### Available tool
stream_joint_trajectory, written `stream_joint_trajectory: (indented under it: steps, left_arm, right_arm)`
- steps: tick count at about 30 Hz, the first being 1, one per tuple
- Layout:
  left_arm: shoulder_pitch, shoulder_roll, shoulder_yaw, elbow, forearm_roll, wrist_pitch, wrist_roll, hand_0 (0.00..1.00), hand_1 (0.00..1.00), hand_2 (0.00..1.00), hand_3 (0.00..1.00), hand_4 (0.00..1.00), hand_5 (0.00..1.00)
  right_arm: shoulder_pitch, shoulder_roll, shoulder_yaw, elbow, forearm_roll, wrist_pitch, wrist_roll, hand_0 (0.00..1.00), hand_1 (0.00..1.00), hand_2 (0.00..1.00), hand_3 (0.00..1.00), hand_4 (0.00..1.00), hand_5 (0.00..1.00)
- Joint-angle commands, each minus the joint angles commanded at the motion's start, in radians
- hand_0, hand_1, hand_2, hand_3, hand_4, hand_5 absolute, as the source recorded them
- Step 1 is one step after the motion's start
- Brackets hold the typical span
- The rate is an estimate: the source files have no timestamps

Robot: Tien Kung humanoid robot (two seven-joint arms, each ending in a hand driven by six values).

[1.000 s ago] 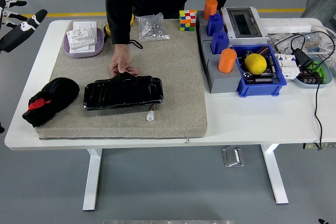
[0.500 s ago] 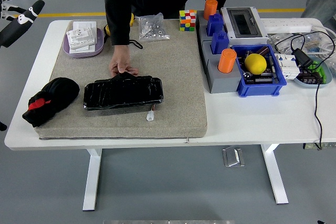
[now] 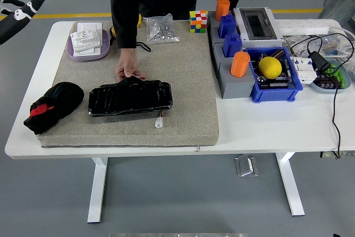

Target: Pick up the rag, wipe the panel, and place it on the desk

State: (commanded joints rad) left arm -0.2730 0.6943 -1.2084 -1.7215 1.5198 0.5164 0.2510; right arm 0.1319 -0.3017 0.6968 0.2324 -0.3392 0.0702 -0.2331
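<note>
L hand point(image 3: 15, 5) is up at the far left corner, off the table point(image 3: 266, 131) edge, fingers spread and loose, gripping nothing; R hand isn't visible. The rag point(image 3: 52, 106), a black bundle w/ a red patch, lies well below and a bit right of the L hand, on the near-left corner of the grey mat point(image 3: 188, 81), untouched. Just right of the rag sits the panel point(image 3: 130, 99), glossy black, flat on the mat, w/ a small white connector point(image 3: 159, 122) at its near edge. A person's hand point(image 3: 130, 66) presses on the panel's far edge, black sleeve above it. Right of the L hand, close by on the table's far-left area, is a lilac tray point(image 3: 87, 51) w/ white cards. Further right: a clear bag of hardware point(image 3: 161, 29), colour cube point(image 3: 198, 21), grey block w/ orange cylinders point(image 3: 240, 64) and blue pieces, blue bin point(image 3: 277, 88) holding a yellow ball point(image 3: 270, 67), then cables at the far right end.
</note>
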Motion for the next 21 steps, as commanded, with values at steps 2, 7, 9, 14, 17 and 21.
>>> stream_joint_trajectory:
  steps: [2,7,9,14,17,21]
  left_arm:
    - [0.002,0.001,-0.003,0.001,0.002,-0.002,0.002,0.381,0.597,0.726,0.783,0.998,0.745]
    - [0.000,0.001,-0.007,0.000,0.007,-0.008,0.008,0.381,0.594,0.723,0.779,0.989,0.728]
    - [-0.002,0.002,-0.004,0.000,0.009,-0.010,0.009,0.381,0.594,0.723,0.779,0.989,0.728]
    - [-0.011,0.011,0.015,0.001,0.004,-0.013,0.011,0.381,0.595,0.721,0.773,0.979,0.695]
    - [-0.018,0.020,0.030,-0.001,0.002,-0.015,0.012,0.383,0.596,0.722,0.775,0.972,0.669]
    - [-0.034,0.044,0.054,-0.006,0.009,-0.032,0.027,0.383,0.596,0.722,0.775,0.972,0.669]
  right_arm:
    - [0.001,0.001,-0.002,0.000,0.001,-0.001,0.000,0.772,0.618,0.711,0.629,0.998,0.552]
    - [0.002,0.005,-0.004,0.000,0.000,-0.003,0.001,0.771,0.618,0.710,0.628,0.998,0.553]
    - [0.003,0.006,-0.005,0.001,0.000,-0.004,0.001,0.771,0.618,0.710,0.628,0.998,0.553]
    - [0.005,0.006,-0.006,0.001,0.001,-0.004,0.001,0.772,0.617,0.710,0.628,0.998,0.554]
    - [0.005,0.003,-0.008,0.002,0.004,-0.003,0.000,0.771,0.618,0.711,0.629,0.998,0.554]
    - [0.005,0.000,-0.007,0.004,0.008,-0.003,0.001,0.771,0.618,0.711,0.629,0.998,0.554]
